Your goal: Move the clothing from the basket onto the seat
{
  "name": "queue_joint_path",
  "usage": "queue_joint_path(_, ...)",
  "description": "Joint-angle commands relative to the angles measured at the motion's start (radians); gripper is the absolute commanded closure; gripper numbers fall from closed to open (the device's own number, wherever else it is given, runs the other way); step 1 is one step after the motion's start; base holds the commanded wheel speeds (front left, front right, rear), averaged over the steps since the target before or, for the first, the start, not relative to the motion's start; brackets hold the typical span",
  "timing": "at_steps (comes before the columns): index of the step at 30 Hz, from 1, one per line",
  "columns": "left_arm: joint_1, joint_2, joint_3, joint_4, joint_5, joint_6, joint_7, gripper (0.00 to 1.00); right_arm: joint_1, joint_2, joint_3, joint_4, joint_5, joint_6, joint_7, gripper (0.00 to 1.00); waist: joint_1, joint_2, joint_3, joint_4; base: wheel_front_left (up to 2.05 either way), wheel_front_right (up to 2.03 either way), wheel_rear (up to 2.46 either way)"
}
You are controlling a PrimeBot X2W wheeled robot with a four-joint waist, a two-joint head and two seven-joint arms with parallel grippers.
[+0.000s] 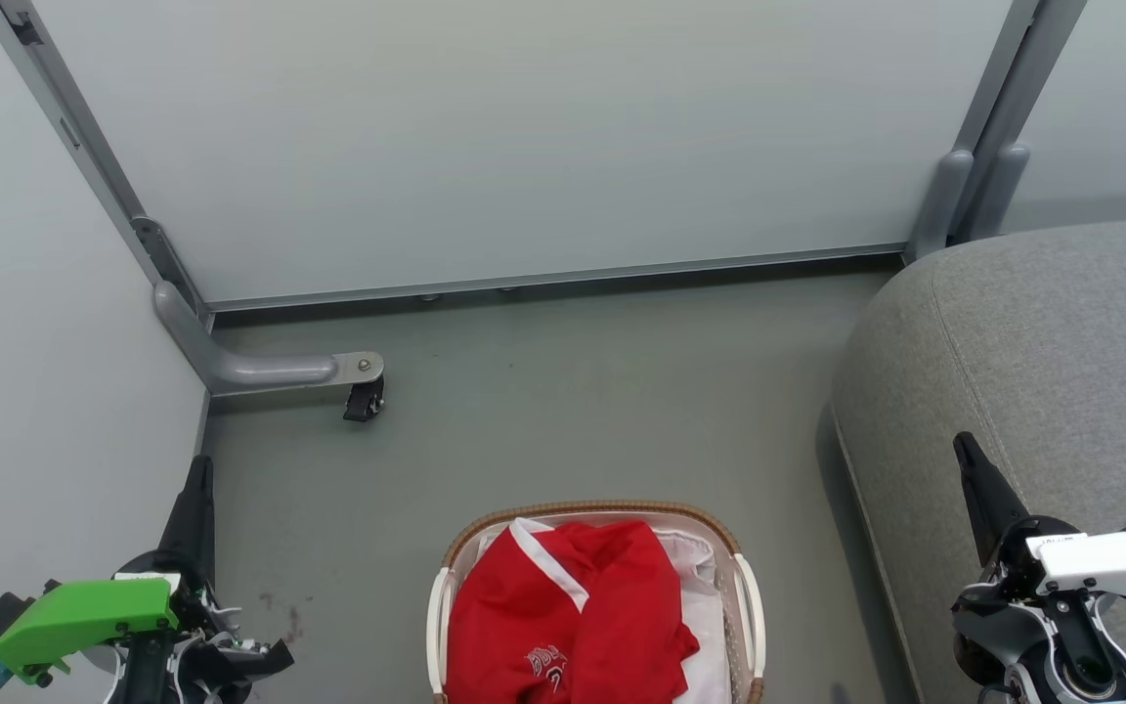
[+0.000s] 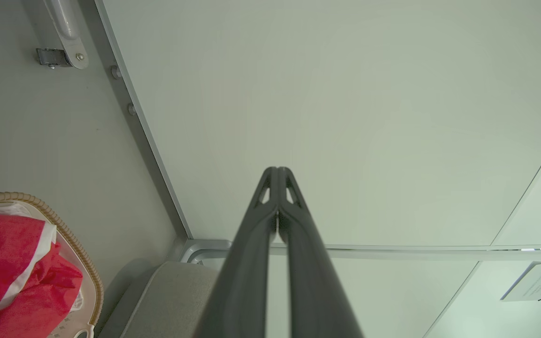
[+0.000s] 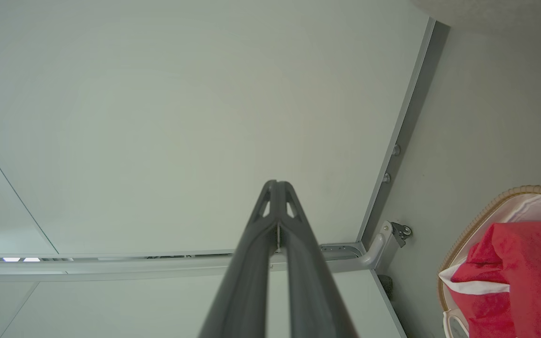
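The left jaws, at the lower left of the head view, were pressed together and held nothing, pointing up over the floor (image 1: 563, 391). The left wrist view confirmed the fingers met at their tips. The right jaws, at the lower right, were likewise pressed together and held nothing, lying over the near edge of the seat (image 1: 1052, 362). Between the two arms the basket (image 1: 598, 509) stood on the floor, well apart from both. The clothing (image 1: 573, 606) lay heaped inside it, red, with a white trim stripe and white lettering uppermost, over the white lining (image 1: 710, 577). The grey seat stood near the basket, to its right. Farther off, a castor (image 1: 365, 399) on a grey metal foot stood before the pale wall panel (image 1: 524, 147).
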Motion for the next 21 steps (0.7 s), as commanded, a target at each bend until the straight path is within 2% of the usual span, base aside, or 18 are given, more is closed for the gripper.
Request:
queue_joint_path(1, -0.014, 0.007, 0.001, -0.001, -0.001, -0.007, 0.001, 1.00, 0.016, -0.006, -0.001, -0.002, 0.000, 0.000, -0.001, 1.00, 0.0000, 0.0000, 0.000, 0.000, 0.00, 0.00, 0.00)
queue_joint_path(21, -0.014, 0.007, 0.001, -0.001, -0.001, -0.007, 0.001, 1.00, 0.016, -0.006, -0.001, -0.002, 0.000, 0.000, -0.001, 1.00, 0.0000, 0.0000, 0.000, 0.000, 0.00, 0.00, 0.00)
